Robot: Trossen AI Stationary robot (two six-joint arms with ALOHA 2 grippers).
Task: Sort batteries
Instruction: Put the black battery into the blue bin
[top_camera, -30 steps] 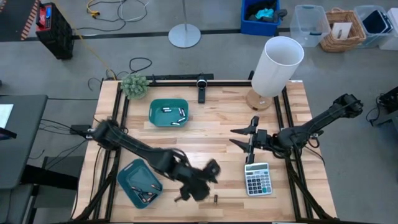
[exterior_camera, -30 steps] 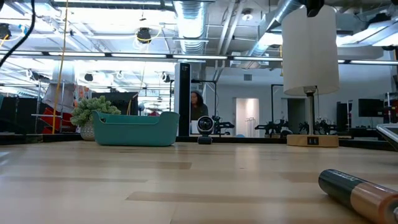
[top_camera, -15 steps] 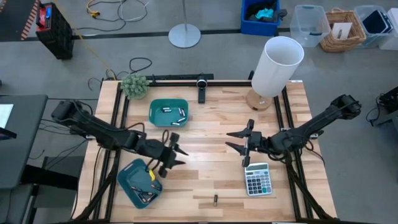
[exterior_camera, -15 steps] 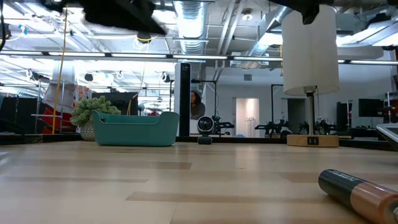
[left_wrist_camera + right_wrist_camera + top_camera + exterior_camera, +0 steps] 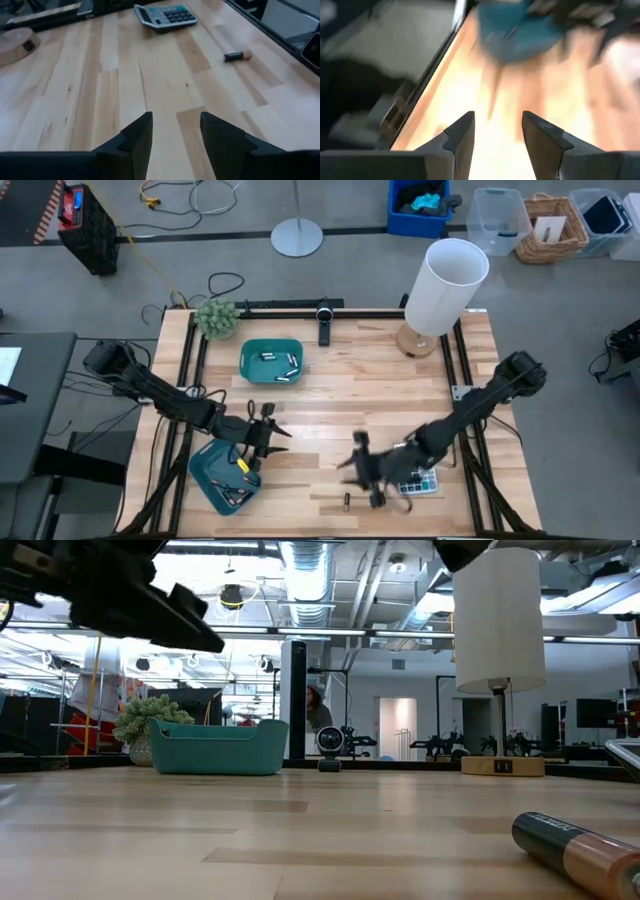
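A grey calculator lies near the table's front right edge, partly covered from above. A white lamp on a round wooden base stands at the far right corner, a small potted plant at the far left. Between them sits a black webcam. On the floor beyond are a blue bin, a wicker basket and a round stand base.

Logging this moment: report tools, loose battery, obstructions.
Left tool open, empty, above the near teal tray. Right tool open, empty, close by the loose battery on the table's near edge. Calculator beside it, not blocking.
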